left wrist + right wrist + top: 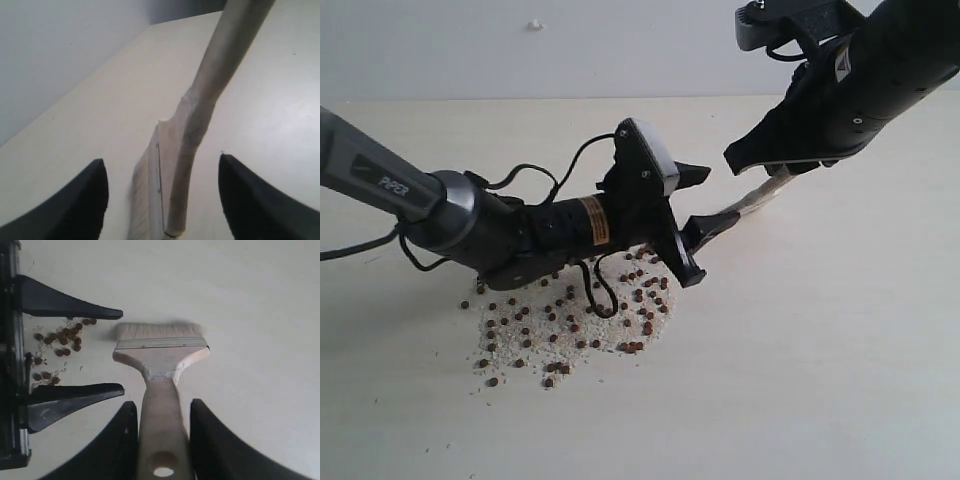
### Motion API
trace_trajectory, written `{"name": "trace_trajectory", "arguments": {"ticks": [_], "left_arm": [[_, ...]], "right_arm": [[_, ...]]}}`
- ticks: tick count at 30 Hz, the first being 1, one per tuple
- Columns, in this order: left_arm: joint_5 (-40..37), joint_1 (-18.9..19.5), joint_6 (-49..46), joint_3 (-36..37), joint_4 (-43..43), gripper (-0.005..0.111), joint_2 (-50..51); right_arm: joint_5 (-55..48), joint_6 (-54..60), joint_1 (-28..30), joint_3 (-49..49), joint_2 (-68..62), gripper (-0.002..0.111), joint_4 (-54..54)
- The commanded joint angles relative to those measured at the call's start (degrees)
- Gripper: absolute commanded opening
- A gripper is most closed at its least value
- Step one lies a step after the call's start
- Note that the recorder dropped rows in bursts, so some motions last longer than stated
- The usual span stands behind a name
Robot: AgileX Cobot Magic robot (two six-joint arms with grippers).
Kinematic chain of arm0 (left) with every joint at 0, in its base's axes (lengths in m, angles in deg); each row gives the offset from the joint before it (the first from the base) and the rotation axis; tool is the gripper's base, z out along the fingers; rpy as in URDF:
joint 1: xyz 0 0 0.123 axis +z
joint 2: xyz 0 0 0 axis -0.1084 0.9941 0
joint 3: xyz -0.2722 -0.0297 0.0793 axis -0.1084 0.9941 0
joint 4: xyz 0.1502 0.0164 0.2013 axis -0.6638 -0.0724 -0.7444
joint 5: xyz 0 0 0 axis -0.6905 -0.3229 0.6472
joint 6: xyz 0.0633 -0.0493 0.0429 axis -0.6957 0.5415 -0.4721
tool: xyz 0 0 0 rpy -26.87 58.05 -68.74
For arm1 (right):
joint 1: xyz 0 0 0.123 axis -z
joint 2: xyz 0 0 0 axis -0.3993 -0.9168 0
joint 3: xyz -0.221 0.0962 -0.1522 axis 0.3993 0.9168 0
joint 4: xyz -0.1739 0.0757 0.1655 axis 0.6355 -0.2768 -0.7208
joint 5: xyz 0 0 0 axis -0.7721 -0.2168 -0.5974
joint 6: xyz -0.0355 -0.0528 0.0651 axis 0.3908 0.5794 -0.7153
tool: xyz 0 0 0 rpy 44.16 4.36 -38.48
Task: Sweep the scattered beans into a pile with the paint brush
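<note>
Right wrist view gave us the clearest read: the right gripper [164, 412] was closed on the paint brush [160, 355], its two fingers pinching the pale handle [159, 386] just above the hole at its end. From there the brush ran out to the silver ferrule [162, 343] and the off-white bristles [157, 330], whose tips hung clear of the worktop [260, 300]. Around the brush head stood the left gripper [161, 165], spread wide and holding nothing; in its own wrist view we saw clear gaps between both fingers and the brush. Beyond it, in the exterior view, the beans [570, 320] lay scattered with whitish crumbs under and beside the left arm, close to the bristles but, as far as we could tell, not touched by them. We judged that the sweeping itself was hardly begun, since the scatter was loose and wide. To do it well, we thought the left arm ought first to lift clear, because it hung over most of the beans. The right gripper held far back on the handle, so the head could twist under load. Light pressure and short strokes from the outer edge of the scatter inward, with the bristles kept flat-on, seemed safest. Round beans would likely roll if flicked.
</note>
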State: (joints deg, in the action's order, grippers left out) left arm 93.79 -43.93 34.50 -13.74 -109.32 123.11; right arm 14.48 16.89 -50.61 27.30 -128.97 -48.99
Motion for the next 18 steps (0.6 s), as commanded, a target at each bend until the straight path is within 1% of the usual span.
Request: {"name": "trace_trajectory", "arguments": {"ticks": [1,5,10,16,18], "left_arm": [[-0.24,-0.98,0.16,-2.01,0.89,0.061,2.11],[-0.77,-1.36,0.3,-2.78,0.75,0.061,2.11],[-7.09,-1.88,0.3,-5.03,0.75,0.061,2.31],[-5.88,-1.88,0.57,-6.72,0.63,0.061,3.18],[-5.88,-1.88,0.57,-7.64,0.54,0.058,3.45]], "right_arm": [[1.27,0.48,-0.08,-0.6,0.14,0.0,0.28],[2.37,0.48,-0.08,-0.6,0.14,0.0,0.45],[3.04,0.48,-0.08,-0.6,0.14,0.0,0.23],[3.41,0.48,-0.08,-0.6,0.14,0.0,0.07],[3.41,0.48,-0.08,-0.6,0.14,0.0,-0.05]]}}
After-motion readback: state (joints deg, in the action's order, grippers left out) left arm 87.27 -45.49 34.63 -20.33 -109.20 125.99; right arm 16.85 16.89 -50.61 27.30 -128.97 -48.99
